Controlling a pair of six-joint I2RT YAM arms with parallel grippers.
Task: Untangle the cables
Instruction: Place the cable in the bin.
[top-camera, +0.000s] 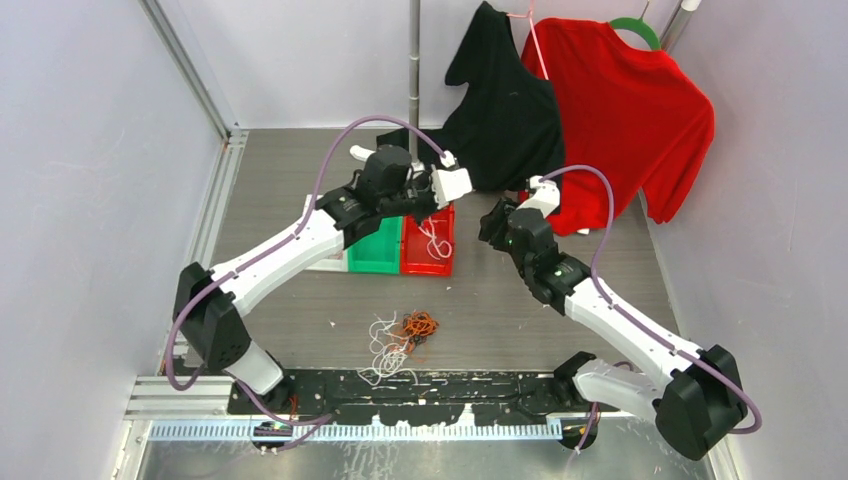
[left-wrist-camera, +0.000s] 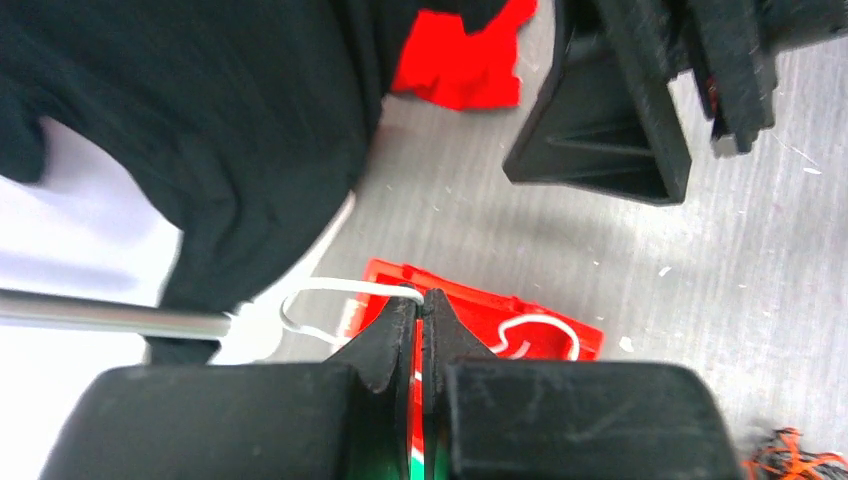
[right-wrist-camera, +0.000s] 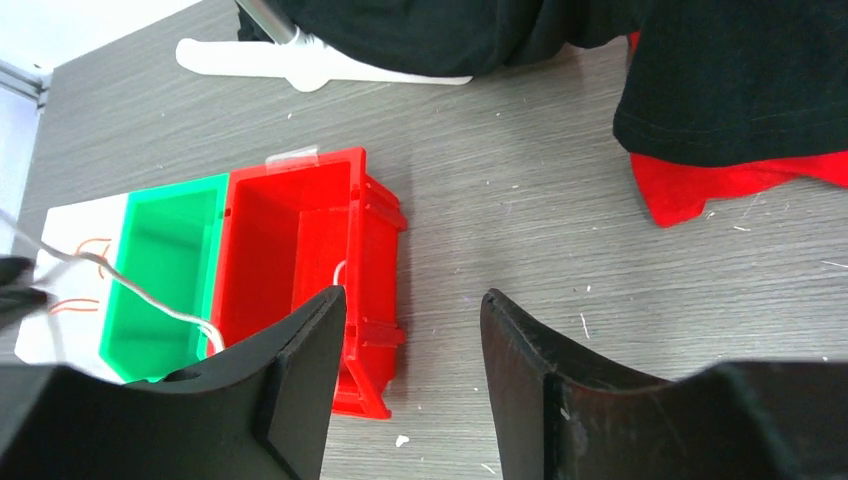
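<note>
Bare tabletop (top-camera: 480, 310) lies open right of the red bin (top-camera: 428, 245) and green bin (top-camera: 377, 250). Black shirt (top-camera: 505, 110) and red shirt (top-camera: 625, 120) hang behind; cables (top-camera: 415, 326) litter the near edge.

The cables form three groups. A loose tangle (top-camera: 400, 342) lies near the front edge of the bench (top-camera: 520, 330): an orange-red and black knot (top-camera: 419, 325) touching slack white loops (top-camera: 383, 358). One white cable (left-wrist-camera: 330, 288) is pinched in the closed left hand (left-wrist-camera: 422, 300) and hangs, looped, into the red bin (top-camera: 428, 268).
</note>
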